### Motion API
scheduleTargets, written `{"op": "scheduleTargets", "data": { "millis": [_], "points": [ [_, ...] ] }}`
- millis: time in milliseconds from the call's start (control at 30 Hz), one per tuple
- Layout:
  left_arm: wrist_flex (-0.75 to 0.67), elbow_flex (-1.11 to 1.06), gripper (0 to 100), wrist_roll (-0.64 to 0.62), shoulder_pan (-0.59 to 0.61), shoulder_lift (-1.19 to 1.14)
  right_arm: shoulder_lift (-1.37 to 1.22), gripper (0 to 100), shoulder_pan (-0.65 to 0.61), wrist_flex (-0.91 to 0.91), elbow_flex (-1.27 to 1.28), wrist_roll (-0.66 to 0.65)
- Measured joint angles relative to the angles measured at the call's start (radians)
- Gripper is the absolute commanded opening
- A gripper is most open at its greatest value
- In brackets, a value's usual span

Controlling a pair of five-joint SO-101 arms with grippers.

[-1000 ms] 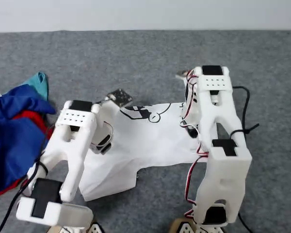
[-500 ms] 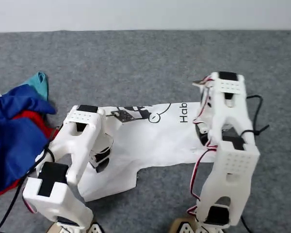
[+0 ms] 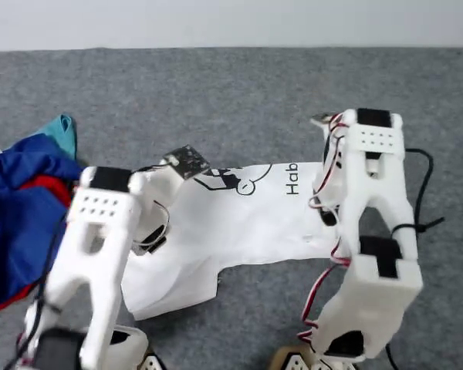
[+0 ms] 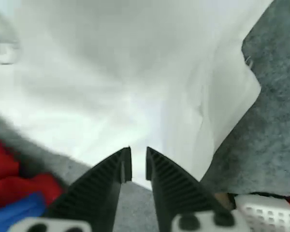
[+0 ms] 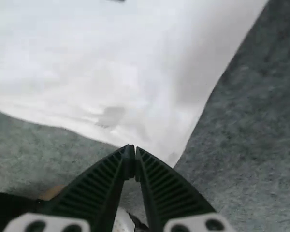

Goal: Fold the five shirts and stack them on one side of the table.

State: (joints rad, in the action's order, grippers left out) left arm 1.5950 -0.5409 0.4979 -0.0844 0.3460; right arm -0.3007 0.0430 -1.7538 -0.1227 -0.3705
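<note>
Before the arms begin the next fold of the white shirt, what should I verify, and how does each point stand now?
1. White shirt spread on the table, print up: ok.
2. Right gripper shut at the shirt's edge: ok; cloth pinched: cannot tell.
3. Left gripper closed on cloth: not ok, jaws slightly apart.
4. Pile of other shirts apart from the white one: ok, table shows between them.

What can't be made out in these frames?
- Shirt pile, high view: cut by the frame edge, overlapped by an arm; count unclear.
- White shirt print, high view: an arm covers its end.
- Right pincer, right wrist view: tips shut at the hem; cloth caught or not unclear.
</note>
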Motion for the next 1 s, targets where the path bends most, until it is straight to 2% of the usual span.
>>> {"op": "scheduleTargets", "data": {
  "millis": [133, 233, 367, 533, 633, 833, 1000],
  "points": [
    [0.020, -0.044, 10, -0.052, 0.046, 0.143, 0.129, 0.9, -0.046, 0.000, 0.106, 0.000],
    [0.021, -0.077, 10, -0.072, 0.132, 0.212, 0.209, 1.1, -0.094, 0.000, 0.146, -0.005],
    [0.021, -0.087, 10, -0.078, 0.334, 0.267, 0.267, 4.1, -0.196, 0.000, 0.150, -0.049],
    [0.003, -0.087, 10, -0.080, 0.632, 0.276, 0.272, 19.8, -0.385, 0.000, 0.150, -0.127],
    [-0.020, -0.087, 10, -0.080, 0.770, 0.276, 0.272, 26.7, -0.474, 0.000, 0.150, -0.175],
    [-0.077, -0.101, 10, -0.080, 0.999, 0.278, 0.272, 26.4, -0.689, 0.002, 0.157, -0.284],
    [-0.117, -0.152, 10, -0.080, 1.105, 0.278, 0.265, 26.4, -0.810, 0.041, 0.157, -0.344]
  ]
}}
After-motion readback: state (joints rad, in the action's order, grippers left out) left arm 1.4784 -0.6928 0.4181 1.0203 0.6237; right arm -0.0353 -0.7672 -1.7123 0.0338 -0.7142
